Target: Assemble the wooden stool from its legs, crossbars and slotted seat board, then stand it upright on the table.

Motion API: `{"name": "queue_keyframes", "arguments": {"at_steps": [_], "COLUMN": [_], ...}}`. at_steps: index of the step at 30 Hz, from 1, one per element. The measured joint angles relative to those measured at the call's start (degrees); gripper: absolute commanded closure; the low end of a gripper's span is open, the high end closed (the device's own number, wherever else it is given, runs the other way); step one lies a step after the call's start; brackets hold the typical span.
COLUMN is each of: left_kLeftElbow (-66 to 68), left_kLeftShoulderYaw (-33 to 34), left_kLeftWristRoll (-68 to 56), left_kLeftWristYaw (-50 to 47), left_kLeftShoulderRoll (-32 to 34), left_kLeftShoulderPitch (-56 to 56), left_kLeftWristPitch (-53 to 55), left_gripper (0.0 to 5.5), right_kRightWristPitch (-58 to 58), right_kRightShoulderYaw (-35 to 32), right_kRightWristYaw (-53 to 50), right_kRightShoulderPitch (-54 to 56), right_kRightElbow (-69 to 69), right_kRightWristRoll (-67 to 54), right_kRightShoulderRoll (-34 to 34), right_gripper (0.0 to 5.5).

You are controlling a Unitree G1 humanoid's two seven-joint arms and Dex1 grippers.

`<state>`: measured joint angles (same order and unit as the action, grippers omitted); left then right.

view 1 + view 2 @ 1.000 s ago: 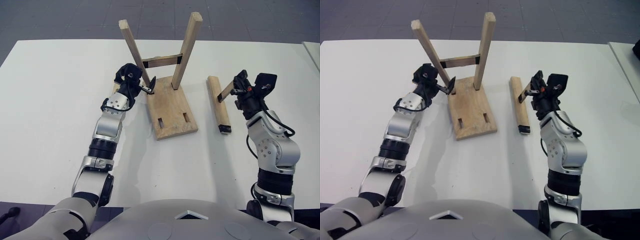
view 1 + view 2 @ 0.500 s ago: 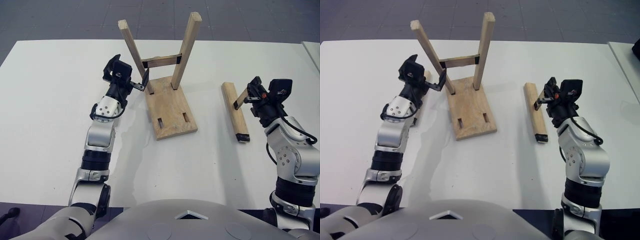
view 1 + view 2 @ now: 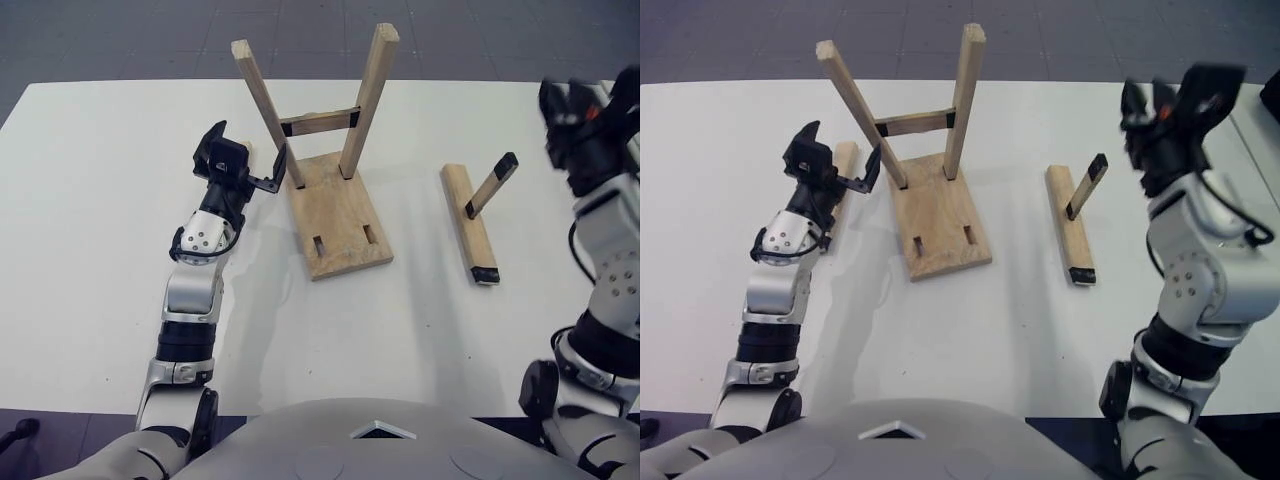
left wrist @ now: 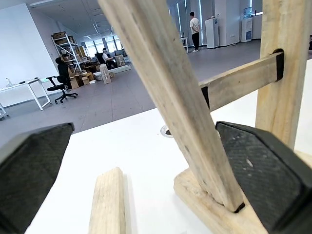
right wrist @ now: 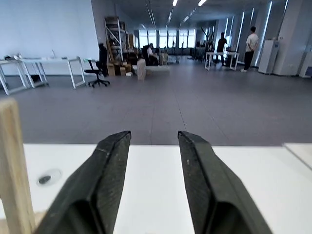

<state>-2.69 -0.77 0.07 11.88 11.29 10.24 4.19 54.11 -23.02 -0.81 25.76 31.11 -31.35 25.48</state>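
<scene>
Rising from the slotted seat board (image 3: 335,225): two legs (image 3: 365,100), one crossbar (image 3: 320,123).

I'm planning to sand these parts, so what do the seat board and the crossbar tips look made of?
Seat board: pale bare wood, apparently unvarnished; grain lines and a matte surface show. Crossbar: the same wood, its tips black, likely paint or tape; which cannot be told.

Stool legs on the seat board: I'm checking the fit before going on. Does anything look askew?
No. Both legs lean outward by about the same amount, so the pair splays evenly above the seat board.
</scene>
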Motion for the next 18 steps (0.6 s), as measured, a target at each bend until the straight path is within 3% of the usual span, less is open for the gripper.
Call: {"name": "queue_keyframes", "arguments": {"at_steps": [5,11,14,18], "left_kLeftElbow": [0.2,1.2,2.3,3.0], "left_kLeftShoulderYaw": [0.4,0.3,0.1,0.3], "left_kLeftWristRoll": [0.0,0.2,0.3,0.3], "left_kLeftWristYaw": [-0.4,-1.3,-1.3,-1.9], "left_kLeftShoulderRoll": [0.2,0.2,0.0,0.0], "left_kLeftShoulderPitch": [-0.3,-0.4,-0.3,-0.3], "left_kLeftWristPitch": [-0.4,-1.2,-1.3,-1.5], "left_gripper": [0.1,0.1,0.1,0.1], "right_kRightWristPitch": [-1.8,-13.7,-16.0,-9.0], "right_kRightShoulderYaw": [2.3,13.3,12.8,8.3], "right_kRightWristYaw": [0.0,4.6,5.6,3.6], "right_kRightShoulderPitch": [5.4,-5.5,-6.9,-7.1], "right_kRightElbow": [-6.0,-19.7,-19.5,-13.2], "right_kRightWristRoll": [2.4,11.0,11.1,6.3], "right_kRightShoulderRoll": [0.0,-3.6,-3.5,-5.7], "right_gripper": [2.34,1.32,0.9,0.35]}}
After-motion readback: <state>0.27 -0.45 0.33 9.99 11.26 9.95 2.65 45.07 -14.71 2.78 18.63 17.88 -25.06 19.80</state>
